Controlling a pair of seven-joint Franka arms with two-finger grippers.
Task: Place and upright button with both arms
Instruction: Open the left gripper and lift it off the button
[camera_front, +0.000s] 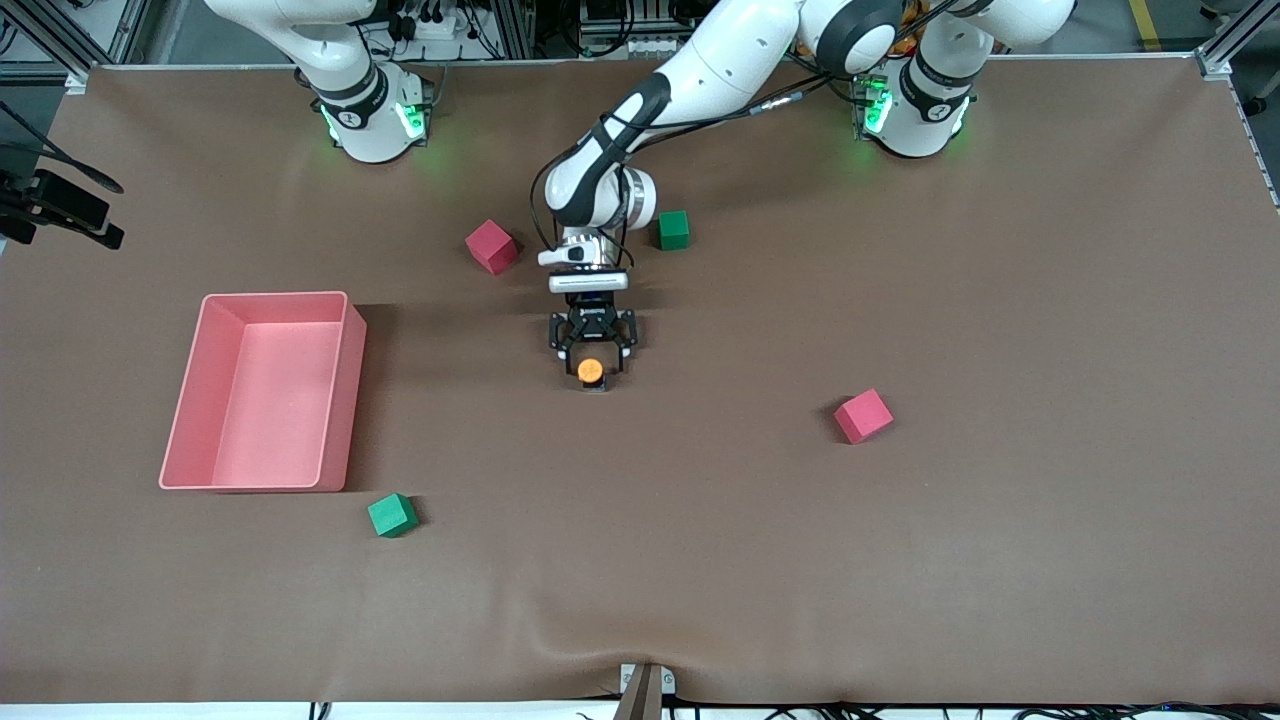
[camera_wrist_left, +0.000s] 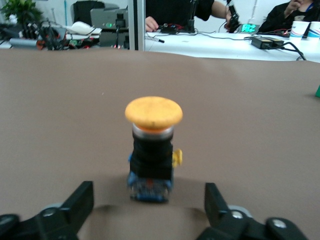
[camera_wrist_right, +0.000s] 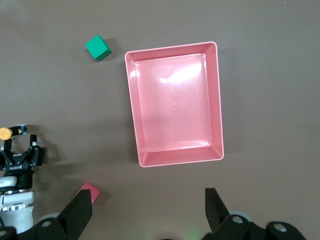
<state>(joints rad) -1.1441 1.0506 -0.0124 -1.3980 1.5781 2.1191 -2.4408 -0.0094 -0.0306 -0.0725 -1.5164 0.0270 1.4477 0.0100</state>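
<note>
The button (camera_front: 590, 370) stands upright on the brown mat near the table's middle, orange cap on top of its black body. The left wrist view shows it (camera_wrist_left: 152, 150) on a blue base. My left gripper (camera_front: 592, 358) is low at the mat and open. Its fingers (camera_wrist_left: 82, 200) flank the button without touching it, and the button sits just past the fingertips. My right gripper (camera_wrist_right: 147, 200) is open and empty, high over the mat near the pink tray (camera_wrist_right: 131, 100). It is at the left edge of the front view. The right wrist view also shows the button (camera_wrist_right: 6, 132).
The pink tray (camera_front: 345, 400) lies toward the right arm's end. One pink cube (camera_front: 491, 246) and one green cube (camera_front: 674, 230) lie beside the left arm's wrist. Another pink cube (camera_front: 863, 416) lies toward the left arm's end. A second green cube (camera_front: 392, 515) lies nearer the camera than the tray.
</note>
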